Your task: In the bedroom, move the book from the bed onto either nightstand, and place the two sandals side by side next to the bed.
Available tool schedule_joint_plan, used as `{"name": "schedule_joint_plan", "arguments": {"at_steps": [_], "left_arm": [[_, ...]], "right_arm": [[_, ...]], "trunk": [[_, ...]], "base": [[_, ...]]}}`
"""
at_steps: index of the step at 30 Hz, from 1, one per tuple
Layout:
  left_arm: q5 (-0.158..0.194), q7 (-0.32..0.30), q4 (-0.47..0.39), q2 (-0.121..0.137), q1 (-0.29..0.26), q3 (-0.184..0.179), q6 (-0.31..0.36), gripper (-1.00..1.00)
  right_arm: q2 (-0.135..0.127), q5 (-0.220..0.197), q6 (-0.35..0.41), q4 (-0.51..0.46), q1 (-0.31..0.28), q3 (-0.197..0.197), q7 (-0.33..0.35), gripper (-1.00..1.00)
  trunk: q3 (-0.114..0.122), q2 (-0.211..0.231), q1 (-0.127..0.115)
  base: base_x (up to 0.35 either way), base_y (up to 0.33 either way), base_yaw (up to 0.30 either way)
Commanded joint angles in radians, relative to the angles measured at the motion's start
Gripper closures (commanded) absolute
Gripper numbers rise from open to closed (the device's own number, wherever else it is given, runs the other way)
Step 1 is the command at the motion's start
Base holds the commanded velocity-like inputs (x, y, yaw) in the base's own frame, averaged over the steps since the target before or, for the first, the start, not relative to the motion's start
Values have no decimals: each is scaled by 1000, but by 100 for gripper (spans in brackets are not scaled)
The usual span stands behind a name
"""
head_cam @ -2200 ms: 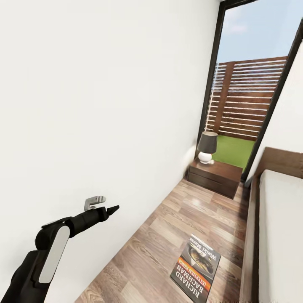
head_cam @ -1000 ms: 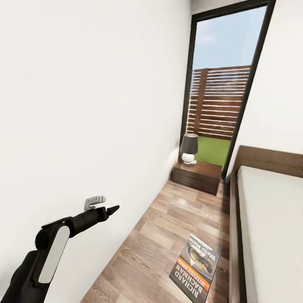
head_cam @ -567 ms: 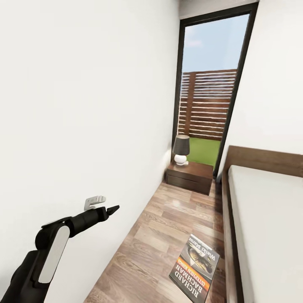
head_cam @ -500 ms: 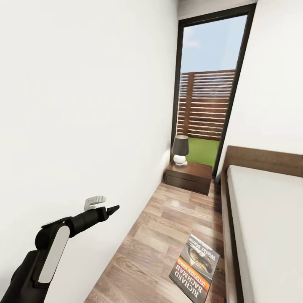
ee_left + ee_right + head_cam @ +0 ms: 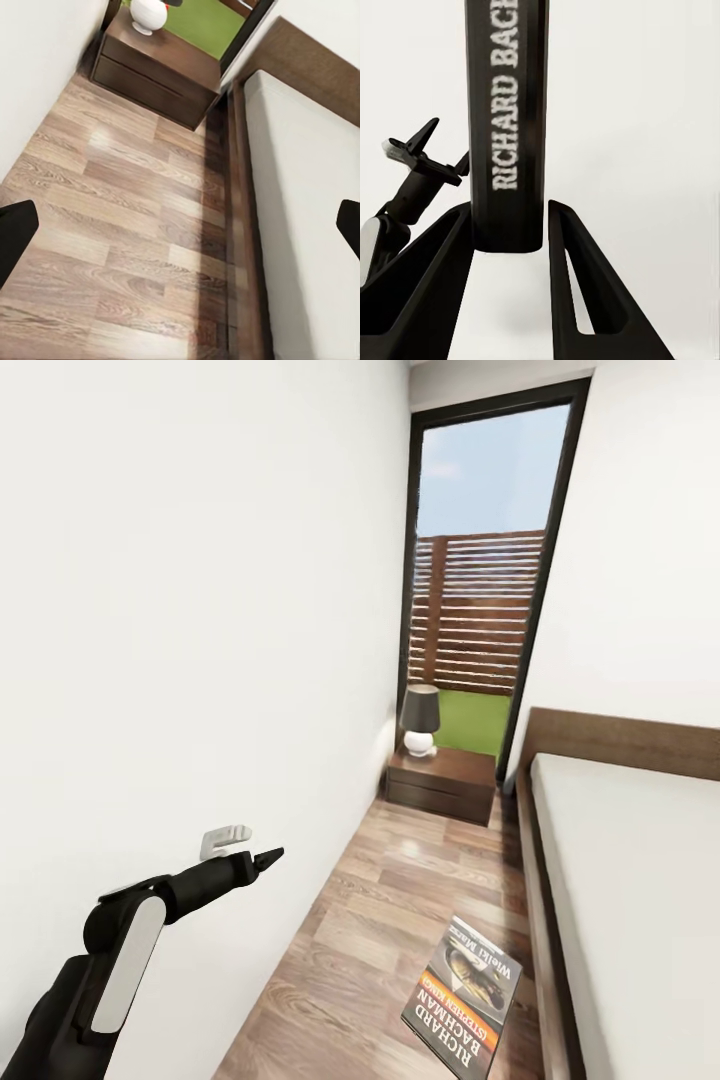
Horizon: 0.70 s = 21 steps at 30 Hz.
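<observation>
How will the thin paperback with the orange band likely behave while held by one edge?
The thin grey-and-dark paperback book looks straight between the jaws of the right gripper, so it is probably fairly stiff and light. Pinched at one end only, it may pivot or slip if swung.

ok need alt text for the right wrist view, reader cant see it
A dark book stands spine-on between the right gripper's two black fingers, white letters on the spine reading "RICHARD BAC", cut off by the frame edge. Behind it is plain white wall, with the left gripper off to one side.
</observation>
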Motion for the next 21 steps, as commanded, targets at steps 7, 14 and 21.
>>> {"name": "schedule_joint_plan", "arguments": {"at_steps": [7, 14, 21], "left_arm": [[-4, -7, 0, 0, 0, 2, 4, -100], [-5, -7, 0, 0, 0, 2, 4, -100], [-5, -6, 0, 0, 0, 0, 4, -100]], "right_arm": [[0, -5, 10, 1, 0, 1, 3, 100], [0, -5, 10, 1, 0, 2, 3, 100], [0, -5, 10, 1, 0, 2, 3, 100]], "trunk": [[0, -1, 1], [0, -1, 1], [0, -1, 1]], "base": [[211, 94, -10], [291, 110, -3], [319, 61, -92]]}}
